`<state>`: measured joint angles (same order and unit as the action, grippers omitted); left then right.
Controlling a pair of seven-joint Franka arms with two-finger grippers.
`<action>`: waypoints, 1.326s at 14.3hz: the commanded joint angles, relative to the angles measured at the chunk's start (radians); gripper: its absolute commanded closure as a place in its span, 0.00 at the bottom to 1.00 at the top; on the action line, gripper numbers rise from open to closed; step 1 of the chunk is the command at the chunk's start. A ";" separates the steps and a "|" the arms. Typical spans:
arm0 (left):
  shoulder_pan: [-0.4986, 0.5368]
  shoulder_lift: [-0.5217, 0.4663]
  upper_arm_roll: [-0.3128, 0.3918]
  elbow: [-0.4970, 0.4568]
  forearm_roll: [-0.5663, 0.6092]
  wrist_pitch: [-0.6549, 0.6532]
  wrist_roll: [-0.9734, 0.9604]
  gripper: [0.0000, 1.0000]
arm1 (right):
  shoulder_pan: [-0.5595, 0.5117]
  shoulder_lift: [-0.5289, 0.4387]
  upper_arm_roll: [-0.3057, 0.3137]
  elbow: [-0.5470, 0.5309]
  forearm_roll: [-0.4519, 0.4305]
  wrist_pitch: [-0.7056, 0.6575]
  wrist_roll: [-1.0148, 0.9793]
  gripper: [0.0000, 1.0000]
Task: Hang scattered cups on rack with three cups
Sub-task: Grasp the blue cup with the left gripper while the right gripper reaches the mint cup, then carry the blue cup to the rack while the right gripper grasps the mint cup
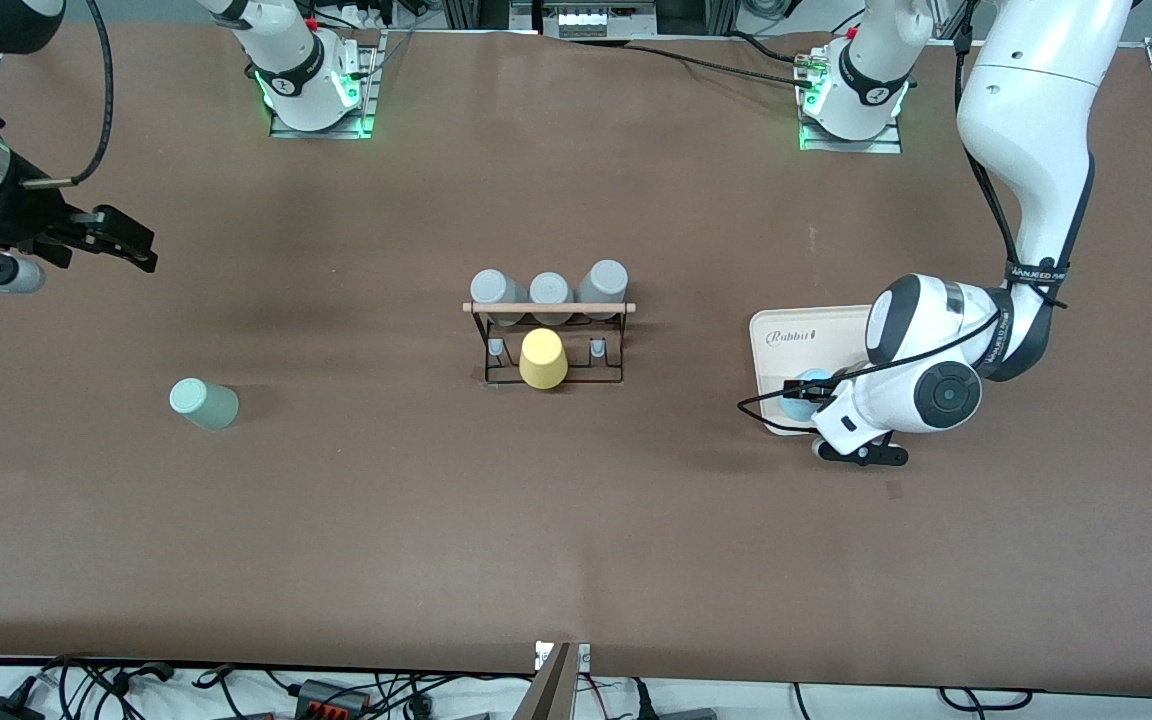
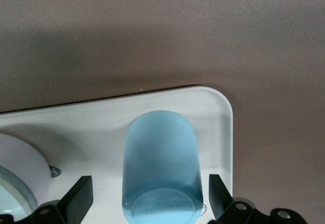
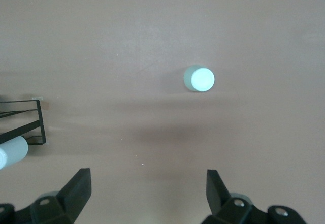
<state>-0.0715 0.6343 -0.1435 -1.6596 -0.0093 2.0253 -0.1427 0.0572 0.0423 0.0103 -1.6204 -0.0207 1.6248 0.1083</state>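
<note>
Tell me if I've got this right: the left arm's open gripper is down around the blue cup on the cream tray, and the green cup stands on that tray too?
Not quite. The mint-green cup stands on the bare table toward the right arm's end, as the front view shows, not on the cream tray. The rest holds: the left gripper is open around the blue cup on that tray.

Left end effector (image 1: pixel 804 397) at the blue cup (image 1: pixel 808 383) on the tray (image 1: pixel 796 335); right end effector (image 1: pixel 131 245) moves toward the mint-green cup.
</note>
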 commanded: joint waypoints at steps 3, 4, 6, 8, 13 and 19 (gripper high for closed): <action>-0.005 -0.024 -0.002 -0.029 0.019 0.023 -0.012 0.43 | -0.013 0.040 -0.003 0.005 -0.004 -0.013 -0.042 0.00; -0.005 -0.025 -0.002 -0.028 0.019 0.023 -0.009 0.55 | -0.016 0.062 -0.003 0.007 -0.005 -0.011 -0.056 0.00; -0.017 -0.028 -0.002 -0.026 0.017 0.016 -0.009 0.77 | -0.020 0.109 -0.004 0.007 -0.021 -0.003 -0.079 0.00; -0.027 -0.033 -0.002 -0.014 0.020 0.004 0.009 0.89 | -0.030 0.165 -0.004 0.007 -0.057 0.039 -0.088 0.00; -0.042 -0.056 -0.085 0.162 -0.004 -0.157 0.031 0.98 | -0.048 0.232 -0.004 0.005 -0.077 0.090 -0.088 0.00; -0.160 -0.028 -0.108 0.337 -0.204 -0.162 -0.268 0.98 | -0.094 0.369 -0.004 -0.007 -0.110 0.240 -0.110 0.00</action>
<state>-0.1881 0.5741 -0.2564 -1.4062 -0.1481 1.8856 -0.3152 -0.0153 0.3553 -0.0023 -1.6309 -0.1177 1.8132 0.0295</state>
